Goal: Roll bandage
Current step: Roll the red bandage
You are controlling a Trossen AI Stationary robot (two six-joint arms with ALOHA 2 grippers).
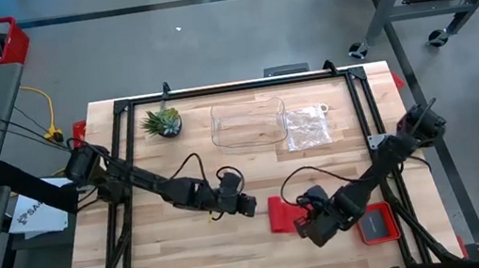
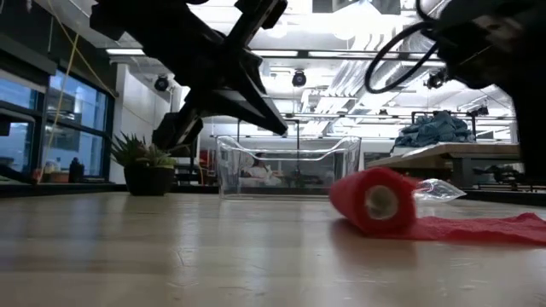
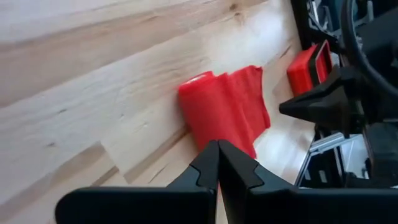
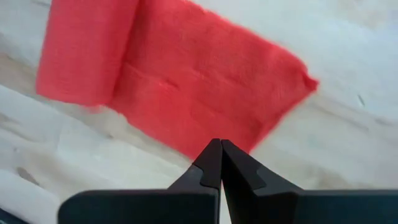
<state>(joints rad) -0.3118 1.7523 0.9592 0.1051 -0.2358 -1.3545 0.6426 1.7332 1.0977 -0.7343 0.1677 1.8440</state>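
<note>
Red soft fabric, the bandage (image 1: 279,214) lies on the wooden bench (image 1: 174,267), mostly wound into a stubby roll with a short flat tail left toward the right gripper (image 1: 313,230). It looks light and limp, likely to slacken if nudged, so pressing on the roll's body seems safer than pinching the tail. Seen from above, its long axis runs near to far. Both the right and the left gripper (image 1: 248,206) flank it, fingers pressed together, holding nothing.
</note>
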